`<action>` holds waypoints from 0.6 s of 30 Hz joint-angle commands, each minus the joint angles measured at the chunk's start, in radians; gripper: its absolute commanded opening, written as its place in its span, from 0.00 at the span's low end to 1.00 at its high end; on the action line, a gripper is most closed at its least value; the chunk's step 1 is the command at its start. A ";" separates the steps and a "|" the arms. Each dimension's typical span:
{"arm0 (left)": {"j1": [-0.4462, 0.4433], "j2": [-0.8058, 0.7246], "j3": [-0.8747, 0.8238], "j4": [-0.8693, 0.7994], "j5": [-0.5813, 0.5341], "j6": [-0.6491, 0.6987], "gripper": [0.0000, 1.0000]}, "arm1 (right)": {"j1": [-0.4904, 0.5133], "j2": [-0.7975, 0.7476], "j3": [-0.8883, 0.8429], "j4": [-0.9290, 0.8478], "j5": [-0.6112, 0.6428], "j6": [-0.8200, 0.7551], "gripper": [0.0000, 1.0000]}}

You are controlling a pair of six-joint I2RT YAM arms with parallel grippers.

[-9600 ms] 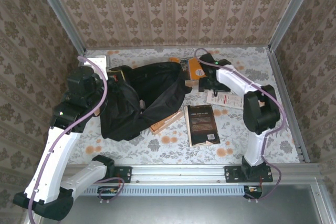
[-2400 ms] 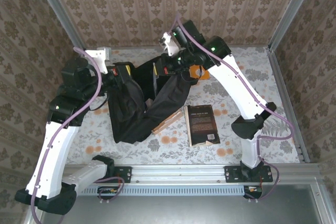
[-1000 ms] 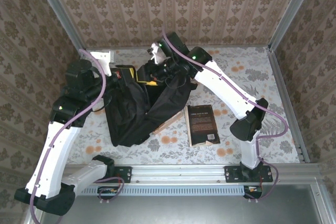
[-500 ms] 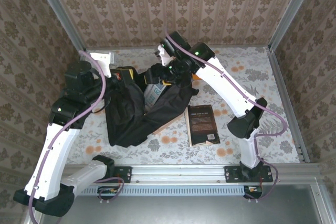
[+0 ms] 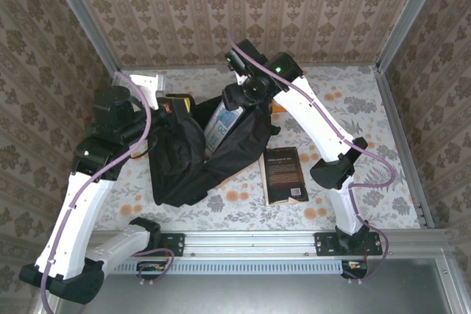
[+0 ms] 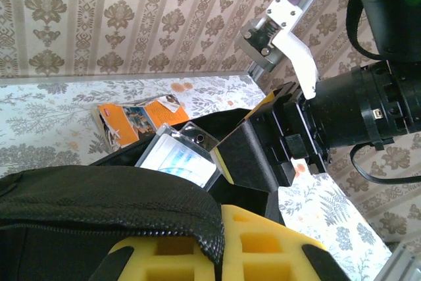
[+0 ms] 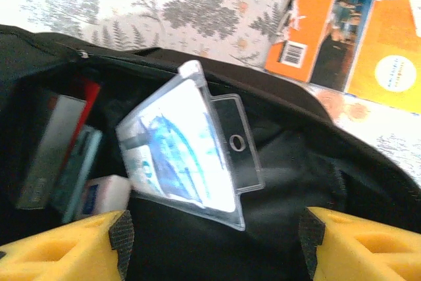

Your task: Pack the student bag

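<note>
Bag [image 5: 176, 159]: black, slumped left of centre on table [image 5: 368, 101], mouth upward. Left gripper [image 5: 175, 102]: fingers pressed together on the bag's rim, apparently to hold the mouth agape. Right gripper [image 7: 214, 238]: fingers spread, nothing between them, poised over the opening. Clear pouch [image 7: 181, 146]: tilted inside the mouth, beside books [image 7: 49, 153] stowed within. Orange book [image 7: 355, 37]: on table just beyond bag. Dark book [image 5: 283, 174]: on table at right, unpacked.
</note>
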 commanded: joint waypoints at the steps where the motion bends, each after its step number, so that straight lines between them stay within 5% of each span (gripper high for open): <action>1: -0.010 -0.022 0.010 0.163 0.037 -0.013 0.00 | -0.002 0.031 -0.002 -0.070 0.091 -0.046 0.71; 18: -0.044 -0.007 -0.014 0.202 0.025 -0.020 0.00 | -0.026 0.152 -0.077 -0.045 -0.187 -0.011 0.69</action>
